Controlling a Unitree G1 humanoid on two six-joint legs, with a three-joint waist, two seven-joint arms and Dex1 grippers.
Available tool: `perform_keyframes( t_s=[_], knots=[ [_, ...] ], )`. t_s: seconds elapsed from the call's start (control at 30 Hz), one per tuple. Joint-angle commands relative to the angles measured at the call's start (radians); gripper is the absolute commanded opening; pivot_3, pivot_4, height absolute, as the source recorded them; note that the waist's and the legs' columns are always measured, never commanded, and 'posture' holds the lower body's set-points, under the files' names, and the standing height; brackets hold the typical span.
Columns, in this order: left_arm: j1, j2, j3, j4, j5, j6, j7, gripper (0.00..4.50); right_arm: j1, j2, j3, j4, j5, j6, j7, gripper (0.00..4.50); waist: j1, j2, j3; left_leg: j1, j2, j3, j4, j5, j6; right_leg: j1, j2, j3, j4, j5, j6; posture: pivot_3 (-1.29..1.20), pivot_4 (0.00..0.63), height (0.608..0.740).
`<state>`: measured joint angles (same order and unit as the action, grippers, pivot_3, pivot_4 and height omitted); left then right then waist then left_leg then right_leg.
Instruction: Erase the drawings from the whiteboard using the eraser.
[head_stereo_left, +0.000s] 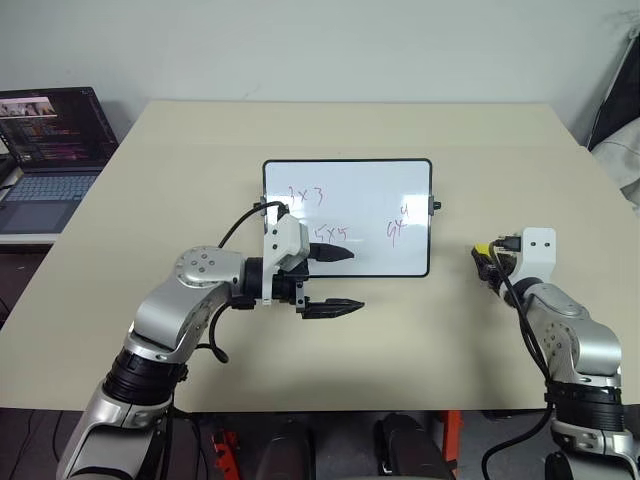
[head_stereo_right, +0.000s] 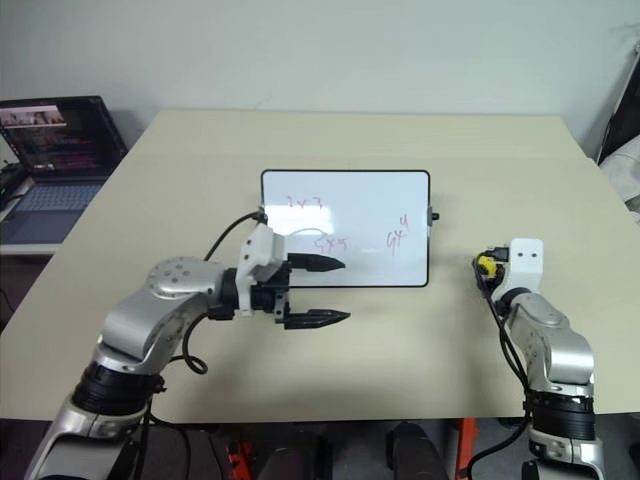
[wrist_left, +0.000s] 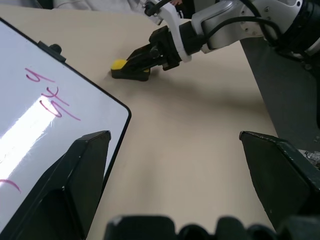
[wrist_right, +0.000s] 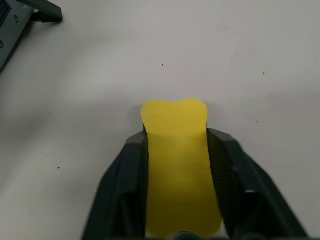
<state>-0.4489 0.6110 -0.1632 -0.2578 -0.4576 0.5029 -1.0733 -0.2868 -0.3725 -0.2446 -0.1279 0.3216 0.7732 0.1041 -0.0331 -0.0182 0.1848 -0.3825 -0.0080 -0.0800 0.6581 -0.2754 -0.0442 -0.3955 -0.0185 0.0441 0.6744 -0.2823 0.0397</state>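
Observation:
The whiteboard (head_stereo_left: 345, 161) stands in the middle of the table. On it are faint pink drawings: "3x3" (head_stereo_left: 305, 195), "5x5" (head_stereo_left: 330, 234) and "9x4" (head_stereo_left: 398, 225). My left gripper (head_stereo_left: 355, 280) is open at the board's near edge, pointing right; one finger is in front of the board by "5x5", the other over bare table. To the right of the board, my right gripper (head_stereo_left: 485, 258) is shut on the yellow eraser (wrist_right: 175, 115), squeezing its sides in. The eraser (wrist_left: 120, 65) rests low against the table, apart from the board.
An open laptop (head_stereo_left: 50, 130) stands on a separate surface off the table's left side. Dark gear (head_stereo_left: 615, 110) sits past the table's far right corner. The beige table (head_stereo_left: 420, 340) has bare room around the board.

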Motion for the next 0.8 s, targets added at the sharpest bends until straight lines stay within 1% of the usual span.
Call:
perform_keyframes(
  t_s=[0.03, 0.27, 0.5, 0.57, 0.67, 0.73, 0.8],
  knots=[
    [0.026, 0.003, 0.048, 0.003, 0.016, -0.021, 0.048, 4.5, 0.002, 0.006, -0.023, -0.027, 0.004, -0.006, 0.0, 0.99, 0.0, 0.0, 0.0, 0.0, 0.0, 0.0, 0.0, 0.0, 0.0, 0.0, 0.0, 0.0, 0.0, 0.0, 0.0, 0.0, 0.15, 0.74],
    [0.104, 0.006, 0.099, -0.034, 0.001, -0.002, 0.115, 4.5, 0.025, -0.017, -0.026, -0.105, 0.017, 0.022, 0.028, 0.99, 0.001, 0.0, 0.0, 0.0, 0.0, 0.0, 0.001, 0.0, 0.0, 0.0, 0.0, 0.0, 0.001, 0.0, 0.0, 0.0, 0.15, 0.74],
    [0.13, 0.006, 0.111, -0.085, 0.013, 0.026, 0.187, 4.5, 0.091, -0.073, 0.01, -0.355, 0.118, 0.097, 0.161, 0.99, 0.001, 0.0, 0.0, 0.0, 0.0, -0.001, 0.001, 0.0, 0.0, 0.0, 0.0, 0.0, 0.001, 0.0, 0.0, 0.0, 0.15, 0.74],
    [0.116, -0.001, 0.107, -0.099, 0.032, 0.034, 0.23, 4.5, 0.121, -0.114, 0.024, -0.461, 0.157, 0.114, 0.217, 0.99, 0.002, 0.0, 0.0, 0.0, 0.0, -0.001, 0.001, 0.0, 0.0, 0.0, 0.0, 0.0, 0.002, 0.0, 0.0, 0.0, 0.15, 0.74],
    [0.089, 0.001, 0.101, -0.107, 0.052, 0.059, 0.273, 4.5, 0.17, -0.192, 0.081, -0.565, 0.149, 0.092, 0.282, 0.99, 0.003, 0.0, 0.0, 0.0, 0.0, -0.001, 0.002, 0.0, 0.0, 0.0, 0.0, -0.001, 0.002, 0.0, 0.0, 0.0, 0.15, 0.74],
    [0.065, 0.002, 0.101, -0.089, 0.07, 0.069, 0.299, 4.5, 0.173, -0.23, 0.139, -0.583, 0.103, 0.051, 0.297, 0.99, 0.003, 0.0, 0.0, 0.0, 0.0, -0.001, 0.002, 0.0, 0.0, 0.001, 0.0, -0.001, 0.001, 0.0, 0.0, 0.0, 0.15, 0.74],
    [0.038, -0.011, 0.104, -0.058, 0.092, 0.074, 0.336, 4.5, 0.138, -0.253, 0.213, -0.575, 0.031, -0.003, 0.291, 0.99, 0.003, 0.0, 0.0, 0.001, 0.0, -0.001, 0.003, 0.0, 0.0, 0.001, 0.0, -0.001, 0.001, 0.0, 0.001, 0.0, 0.15, 0.74]
  ],
)
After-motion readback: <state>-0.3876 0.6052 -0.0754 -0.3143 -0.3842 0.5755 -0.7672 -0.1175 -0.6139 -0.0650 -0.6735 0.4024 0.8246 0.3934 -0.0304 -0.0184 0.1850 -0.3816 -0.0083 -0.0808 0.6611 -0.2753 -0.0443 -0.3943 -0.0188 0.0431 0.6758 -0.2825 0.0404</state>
